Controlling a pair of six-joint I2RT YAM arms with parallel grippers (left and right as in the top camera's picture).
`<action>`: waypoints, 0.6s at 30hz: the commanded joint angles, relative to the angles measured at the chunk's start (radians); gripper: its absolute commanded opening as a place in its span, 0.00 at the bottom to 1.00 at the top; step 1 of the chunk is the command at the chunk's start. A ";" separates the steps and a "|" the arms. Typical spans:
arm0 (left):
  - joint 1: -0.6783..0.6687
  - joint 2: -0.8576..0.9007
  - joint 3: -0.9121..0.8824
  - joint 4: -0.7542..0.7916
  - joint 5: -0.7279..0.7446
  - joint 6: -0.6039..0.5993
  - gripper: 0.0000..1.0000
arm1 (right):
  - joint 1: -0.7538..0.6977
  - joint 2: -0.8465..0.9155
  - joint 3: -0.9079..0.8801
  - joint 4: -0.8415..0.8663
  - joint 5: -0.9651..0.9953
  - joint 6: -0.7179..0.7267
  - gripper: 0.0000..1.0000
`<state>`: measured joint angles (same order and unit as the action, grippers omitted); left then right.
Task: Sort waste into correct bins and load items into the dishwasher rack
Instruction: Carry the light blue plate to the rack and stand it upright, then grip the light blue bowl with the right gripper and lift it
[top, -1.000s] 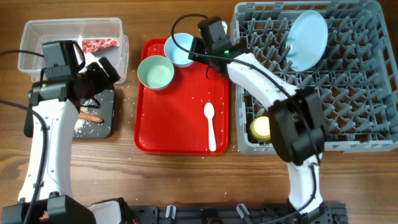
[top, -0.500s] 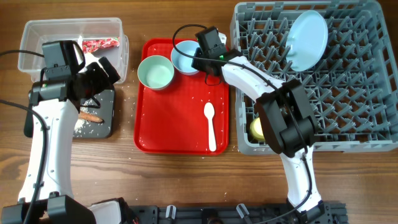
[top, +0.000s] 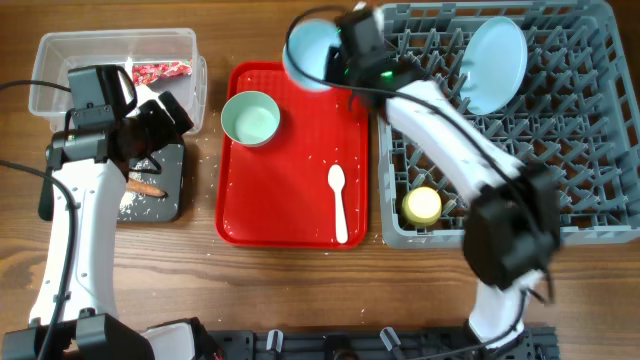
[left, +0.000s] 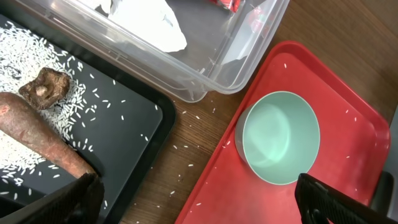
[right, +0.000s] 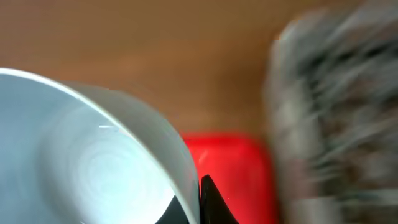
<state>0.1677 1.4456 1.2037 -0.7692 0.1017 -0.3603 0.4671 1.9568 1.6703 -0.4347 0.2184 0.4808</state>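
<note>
Left pincer (left: 199, 198): released, fingers spread wide, nothing in it, hanging over the edge of the black tray (left: 134, 134) by the clear tub (left: 205, 68). Green bowl (top: 250, 118) sits on the red tray (top: 290, 225), spoon (top: 338, 202) to its right.

Blue bowl (top: 310, 45) is off the red tray, in the air over its far edge, just beside the rack (top: 560, 190) corner. Right pincer (top: 345, 50) is clenched on its rim. Wrist view is blurred and shows one finger on the rim's outer side.

Bowl looks like light, stiff plastic. It's glossy, so slippery. The thin rim is the only real hold, so pinch deep. It'll likely pivot in the grip if swung fast. Plate (top: 495, 65) and yellow cup (top: 421, 205) are in the rack.
</note>
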 joint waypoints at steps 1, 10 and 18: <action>0.005 -0.003 0.007 0.002 -0.003 0.006 1.00 | -0.007 -0.122 0.006 -0.003 0.449 -0.147 0.04; 0.005 -0.004 0.007 0.002 -0.003 0.006 1.00 | -0.086 -0.006 0.006 0.204 0.868 -0.626 0.04; 0.005 -0.003 0.007 0.002 -0.003 0.006 1.00 | -0.123 0.209 0.006 0.505 0.959 -1.142 0.04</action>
<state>0.1677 1.4456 1.2037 -0.7692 0.1017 -0.3603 0.3393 2.1113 1.6703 0.0288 1.1244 -0.4068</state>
